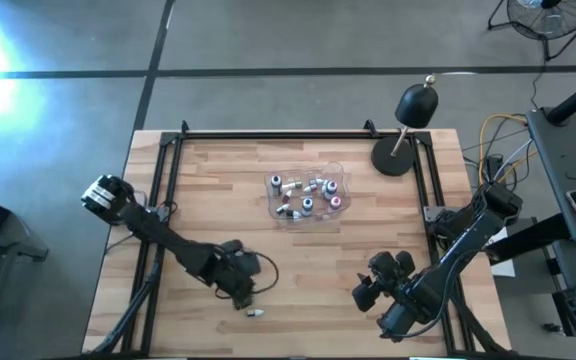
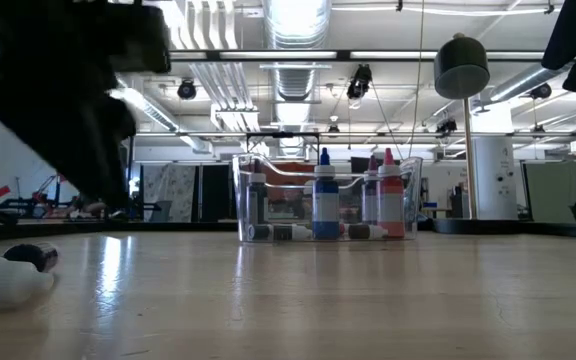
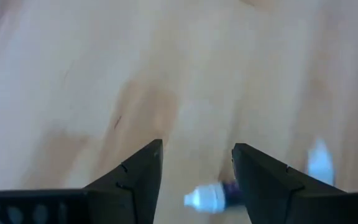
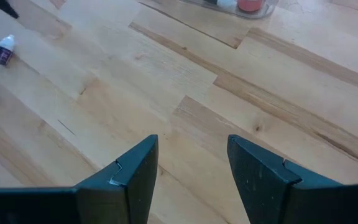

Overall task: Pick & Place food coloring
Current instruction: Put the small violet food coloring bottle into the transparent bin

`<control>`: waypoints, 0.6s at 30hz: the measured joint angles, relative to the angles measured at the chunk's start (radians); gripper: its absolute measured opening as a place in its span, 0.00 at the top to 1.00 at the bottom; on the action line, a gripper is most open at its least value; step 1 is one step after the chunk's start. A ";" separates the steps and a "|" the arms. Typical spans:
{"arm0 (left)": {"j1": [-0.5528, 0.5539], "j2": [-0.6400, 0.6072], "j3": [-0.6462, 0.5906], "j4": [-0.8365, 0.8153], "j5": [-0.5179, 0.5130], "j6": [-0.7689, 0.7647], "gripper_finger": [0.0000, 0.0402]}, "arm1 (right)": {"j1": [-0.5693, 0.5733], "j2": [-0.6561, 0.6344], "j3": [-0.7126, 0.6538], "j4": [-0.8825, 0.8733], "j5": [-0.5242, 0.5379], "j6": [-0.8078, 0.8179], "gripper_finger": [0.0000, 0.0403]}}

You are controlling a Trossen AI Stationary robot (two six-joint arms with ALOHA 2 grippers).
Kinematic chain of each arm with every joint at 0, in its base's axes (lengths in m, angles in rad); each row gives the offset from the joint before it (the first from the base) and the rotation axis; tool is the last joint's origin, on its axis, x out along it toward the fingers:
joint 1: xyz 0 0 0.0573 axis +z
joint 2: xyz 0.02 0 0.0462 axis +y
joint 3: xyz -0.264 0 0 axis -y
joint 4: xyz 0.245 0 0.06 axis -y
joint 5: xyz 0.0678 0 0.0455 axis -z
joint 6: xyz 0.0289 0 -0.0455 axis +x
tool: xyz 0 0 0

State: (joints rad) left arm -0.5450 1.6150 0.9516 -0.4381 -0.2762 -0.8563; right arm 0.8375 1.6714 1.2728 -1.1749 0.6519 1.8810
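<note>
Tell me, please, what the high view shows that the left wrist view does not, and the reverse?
Only the high view shows the clear tub of food coloring bottles, the black lamp, the waiting right gripper near the front edge, and the whole table. Only the left wrist view shows, close up, the left gripper open with a white-capped bottle lying on its side between its fingertips. Both show the left gripper low over the wood with that loose bottle beside it.
</note>
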 joint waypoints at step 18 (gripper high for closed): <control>0.021 0.055 -0.010 -0.021 0.204 1.068 0.57 | 0.000 0.000 -0.003 0.002 -0.009 -0.010 0.54</control>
State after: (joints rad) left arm -0.5243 1.6699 0.9417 -0.4587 -0.0721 0.2119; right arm 0.8375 1.6714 1.2701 -1.1725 0.6434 1.8706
